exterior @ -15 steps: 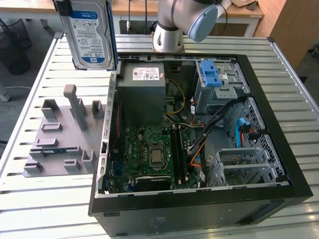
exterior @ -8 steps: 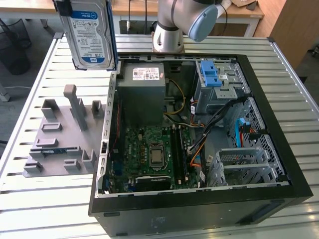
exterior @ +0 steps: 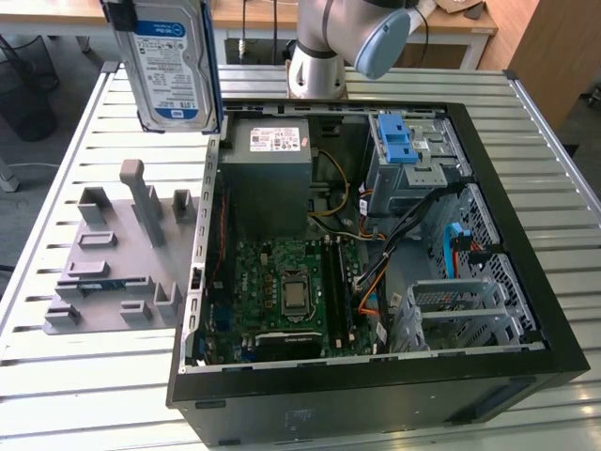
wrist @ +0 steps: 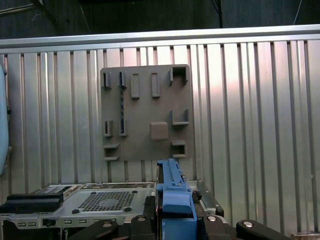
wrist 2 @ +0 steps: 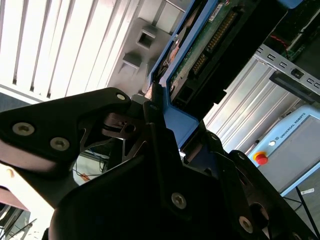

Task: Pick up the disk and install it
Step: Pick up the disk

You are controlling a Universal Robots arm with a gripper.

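Fixture plate (exterior: 113, 272): lying flat on the slatted table (exterior: 56, 376), at the exterior view's left.
Disk (exterior: 171, 61): hanging upright in the air above the plate, beside the open computer case (exterior: 376, 282).
Gripper (wrist: 175, 216): pinching the disk's blue carrier frame in both wrist views.

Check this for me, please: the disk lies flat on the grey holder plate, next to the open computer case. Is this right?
Not quite. The disk does not lie on the grey holder plate; the gripper holds it raised in the air, as the exterior view shows. The plate itself is indeed next to the open computer case.
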